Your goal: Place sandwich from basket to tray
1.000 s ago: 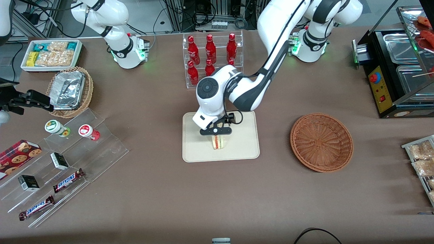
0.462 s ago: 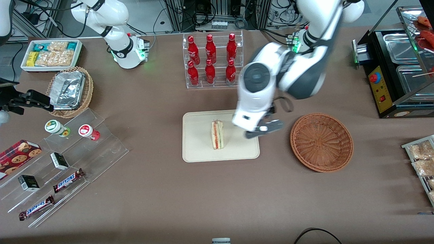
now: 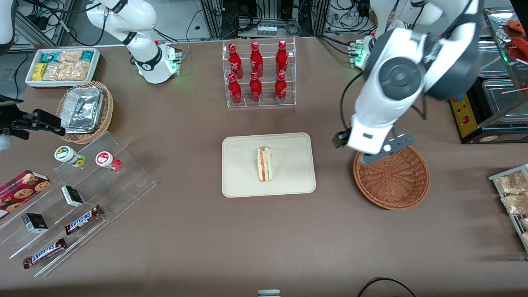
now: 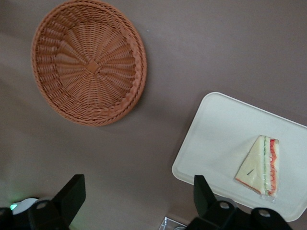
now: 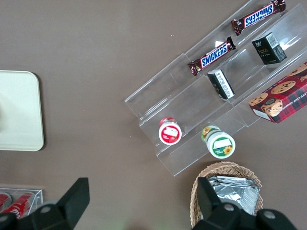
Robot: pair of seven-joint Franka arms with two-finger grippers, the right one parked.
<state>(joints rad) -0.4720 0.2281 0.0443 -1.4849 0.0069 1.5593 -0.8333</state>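
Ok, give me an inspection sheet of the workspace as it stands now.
Surface: brown table, flat, no spills seen.
Job's things: sandwich lies on the tray; basket holds nothing.
Clutter: red bottles in a clear rack; foil containers in a tan basket; Snickers bars on clear steps; snack bin.
Gripper: left gripper open, holding nothing, above the table between basket and tray.
Cables: black cable at the table edge nearest the front camera.
Surroundings: black food warmer toward the working arm's end.
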